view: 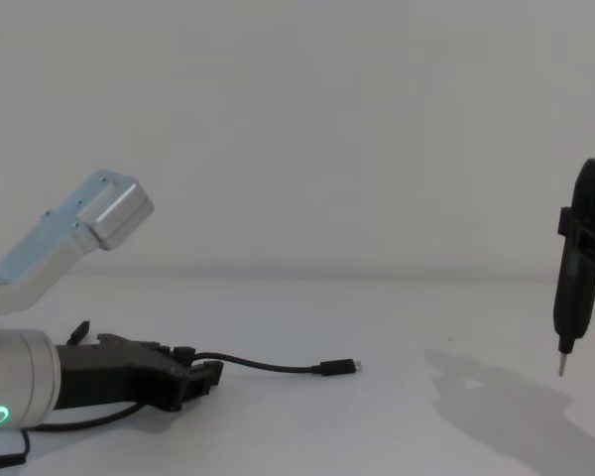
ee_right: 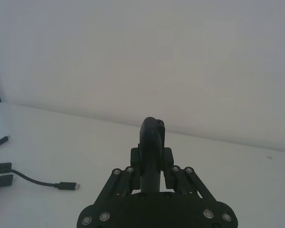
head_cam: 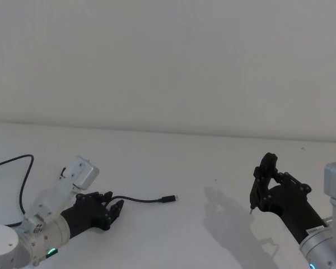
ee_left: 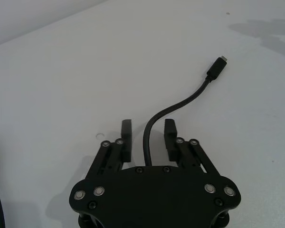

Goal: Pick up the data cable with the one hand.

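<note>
The left end effector (head_cam: 115,202) lay low over the desk (head_cam: 185,241) on the robot's left, its two fingers (ee_left: 127,137) spread apart. The data cable (head_cam: 140,199) ran straight between them. In the left wrist view there was a gap on either side of the cord (ee_left: 180,102), so the fingers stood around it and did not pinch it. From there the cable curved forward and toward the robot's right across the desk. It ended in a small black plug (head_cam: 169,199) with a short metal tip. The plug rested flat on the surface, well clear of the fingertips. In the chest view the cord (view: 268,367) lay along the desk, level with the left end effector (view: 213,372). The right end effector (head_cam: 264,179) hung above the desk on the robot's right, well apart from the cable. Its fingers (ee_right: 168,161) were closed on a black tool (ee_right: 152,137). That tool (view: 572,288) stood nearly upright, its thin tip pointing down and held above the surface. The desk was plain white and carried a soft shadow (head_cam: 235,218) beneath the right arm. A bare pale wall (head_cam: 168,67) rose behind it.
</note>
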